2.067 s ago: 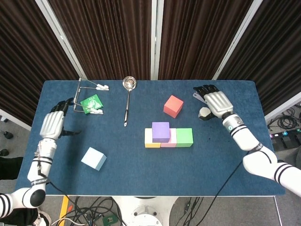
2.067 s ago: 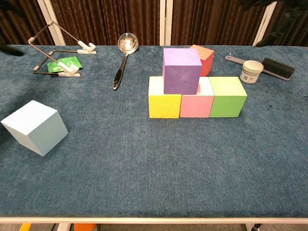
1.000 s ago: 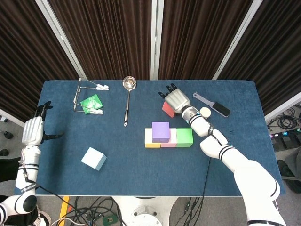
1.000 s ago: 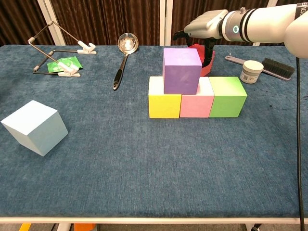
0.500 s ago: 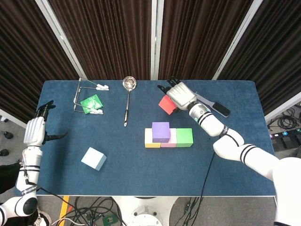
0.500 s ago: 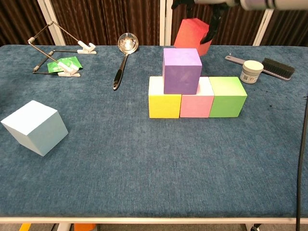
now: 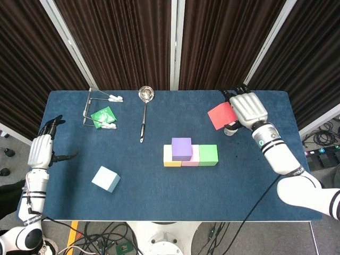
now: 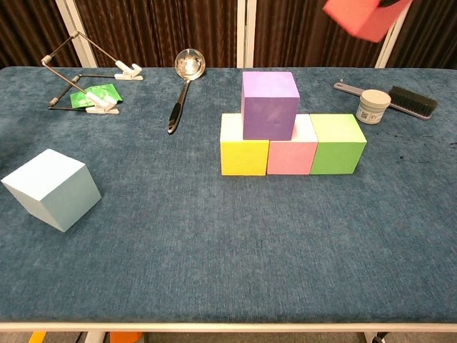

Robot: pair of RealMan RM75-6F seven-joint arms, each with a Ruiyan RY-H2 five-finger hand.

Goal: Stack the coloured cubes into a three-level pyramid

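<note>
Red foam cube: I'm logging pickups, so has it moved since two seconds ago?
Yes. The red foam cube sat on the table behind the purple cube; now the right hand holds it aloft, further right, above the green cube's side.

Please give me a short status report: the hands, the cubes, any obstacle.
Right hand holds red cube in the air. Left hand open at the table edge. Purple cube on the base row; slot beside it free. Light blue cube waiting. No obstacle seen.
</note>
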